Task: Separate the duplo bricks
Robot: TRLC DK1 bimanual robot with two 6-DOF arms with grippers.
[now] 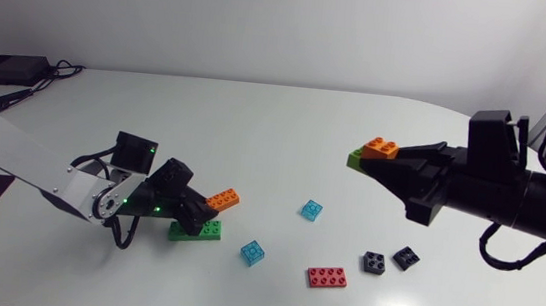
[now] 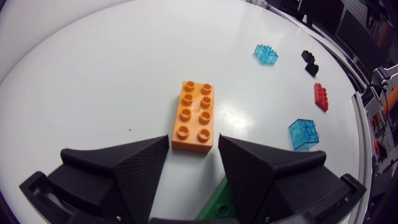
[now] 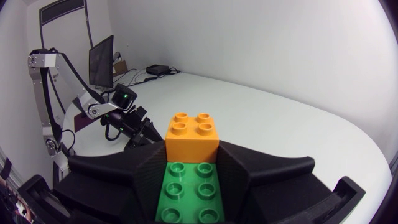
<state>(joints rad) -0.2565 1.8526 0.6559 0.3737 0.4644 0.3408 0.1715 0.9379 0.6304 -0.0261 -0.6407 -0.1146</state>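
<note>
My left gripper [image 1: 209, 207] hangs low over the table, open, with its fingertips on either side of the near end of an orange two-by-four brick [image 2: 194, 116] [image 1: 223, 199]. That brick seems to lie flat on the table. A green brick [image 1: 197, 230] [image 2: 216, 204] sits under the same gripper. My right gripper [image 1: 370, 167] [image 3: 191, 160] is raised at the right and shut on a green brick [image 3: 189, 193] [image 1: 355, 160]. A small orange two-by-two brick [image 3: 193, 134] [image 1: 382, 147] is stuck on that green brick's far end.
Two clear blue bricks [image 1: 311, 210] [image 1: 252, 254], a red brick [image 1: 326, 277] and two black bricks [image 1: 374, 262] [image 1: 406, 256] lie scattered between the arms. A black box with cables [image 1: 5, 69] sits at the back left.
</note>
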